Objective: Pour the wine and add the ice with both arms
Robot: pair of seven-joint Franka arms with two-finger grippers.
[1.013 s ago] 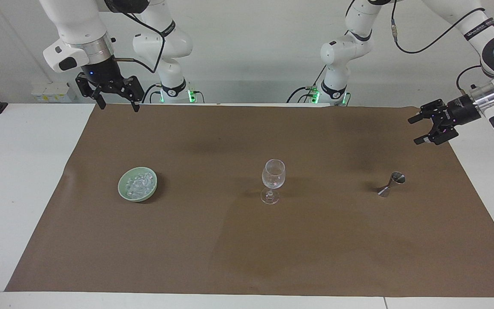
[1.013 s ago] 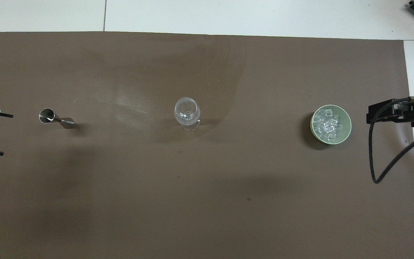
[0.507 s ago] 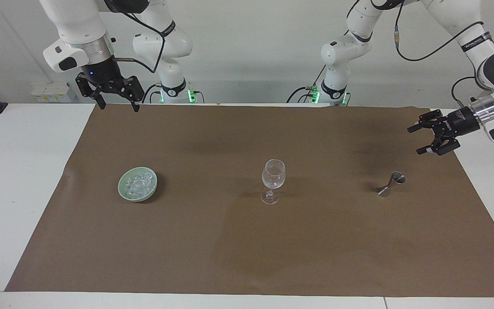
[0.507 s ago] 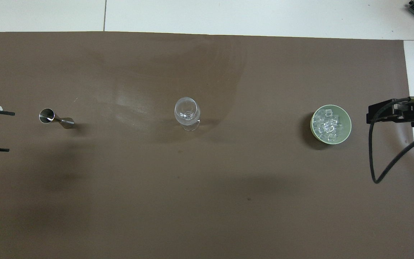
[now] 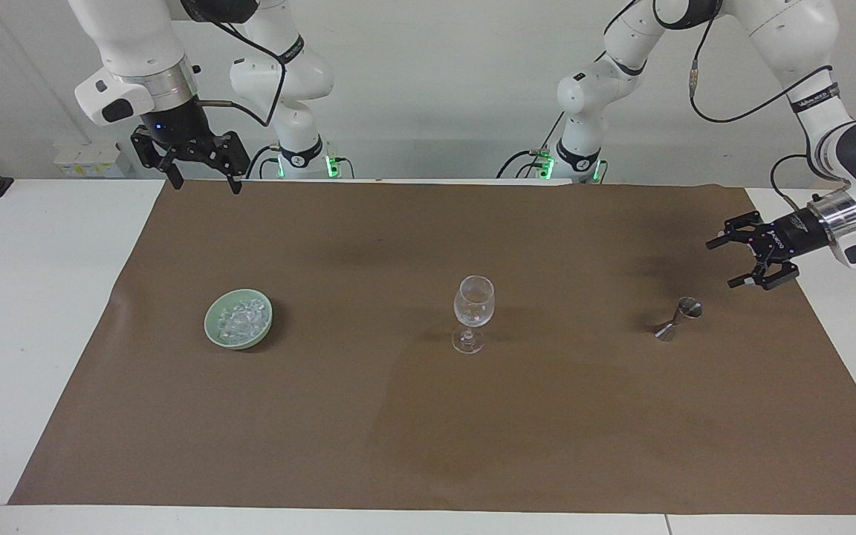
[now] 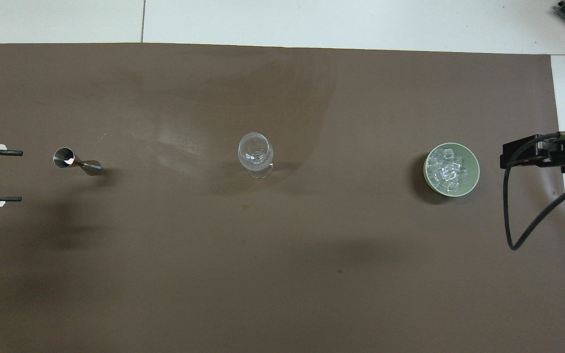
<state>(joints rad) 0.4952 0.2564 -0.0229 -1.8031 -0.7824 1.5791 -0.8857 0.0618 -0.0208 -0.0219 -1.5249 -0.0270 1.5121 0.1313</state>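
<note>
Ice (image 5: 241, 318) heaped in green bowl (image 5: 214, 336), wine glass (image 5: 473, 303) mid-table, jigger (image 5: 679, 318) alongside: spaced for separate reaches. Left tool (image 5: 743, 261) released, poised near jigger; right tool (image 5: 200, 180) released, waiting aloft.

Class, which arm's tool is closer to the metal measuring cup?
Left. The left tool hangs open just beside the measuring cup; the right tool waits open above the table's opposite end.

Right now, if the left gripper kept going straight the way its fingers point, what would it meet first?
Probably the metal jigger. The left gripper, open, hangs over the brown mat at the left arm's end, aimed toward it and slightly down. Depth is unclear, so it might instead pass on the robots' side and reach the mat.
</note>
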